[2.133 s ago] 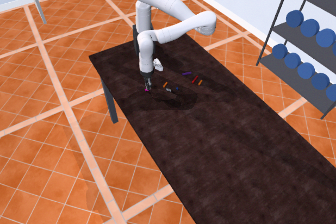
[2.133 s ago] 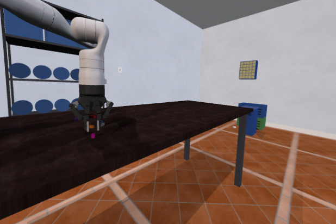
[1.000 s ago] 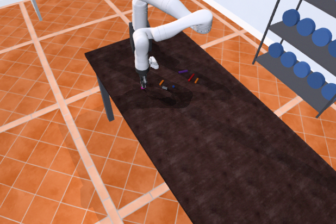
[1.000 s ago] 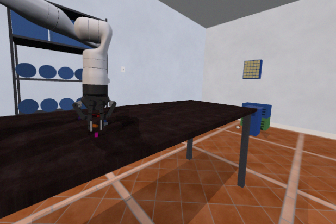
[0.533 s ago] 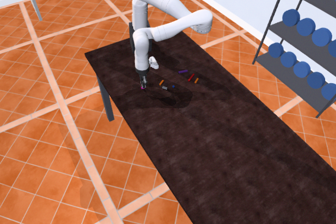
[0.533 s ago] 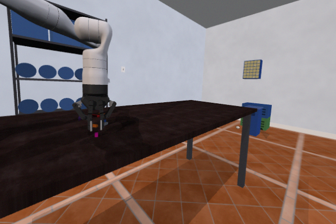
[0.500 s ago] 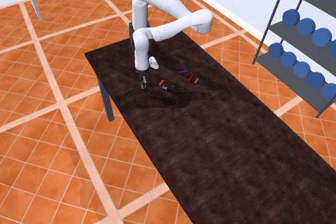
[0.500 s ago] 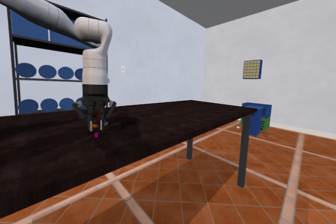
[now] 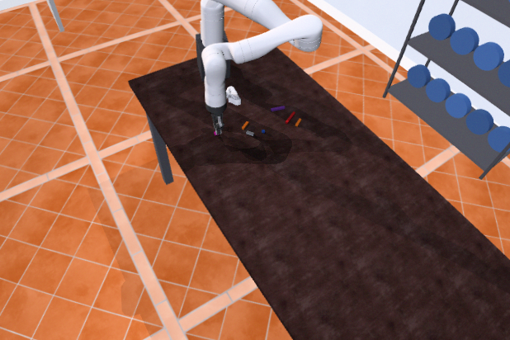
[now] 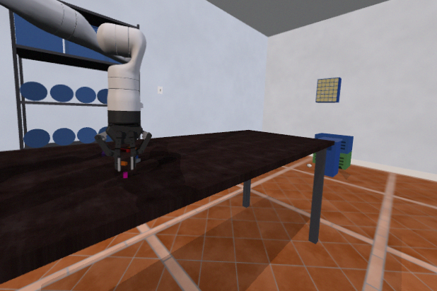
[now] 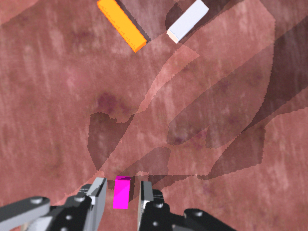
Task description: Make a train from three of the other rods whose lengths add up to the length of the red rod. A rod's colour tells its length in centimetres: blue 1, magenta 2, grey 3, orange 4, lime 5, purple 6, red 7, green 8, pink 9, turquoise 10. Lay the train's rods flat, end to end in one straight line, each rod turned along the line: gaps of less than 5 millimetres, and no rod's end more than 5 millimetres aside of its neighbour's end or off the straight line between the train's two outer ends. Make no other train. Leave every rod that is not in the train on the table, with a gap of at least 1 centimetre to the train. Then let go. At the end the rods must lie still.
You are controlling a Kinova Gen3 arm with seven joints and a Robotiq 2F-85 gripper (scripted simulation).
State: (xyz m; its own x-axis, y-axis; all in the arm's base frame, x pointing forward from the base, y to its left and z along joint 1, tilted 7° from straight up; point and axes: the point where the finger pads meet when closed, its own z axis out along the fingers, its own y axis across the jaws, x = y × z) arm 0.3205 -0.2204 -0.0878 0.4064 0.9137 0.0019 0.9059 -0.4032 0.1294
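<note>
We see our pincer straddling the magenta rod on the table, fingers partly closed with gaps either side, gripping nothing. Ahead lie an orange rod, then a grey rod.
</note>
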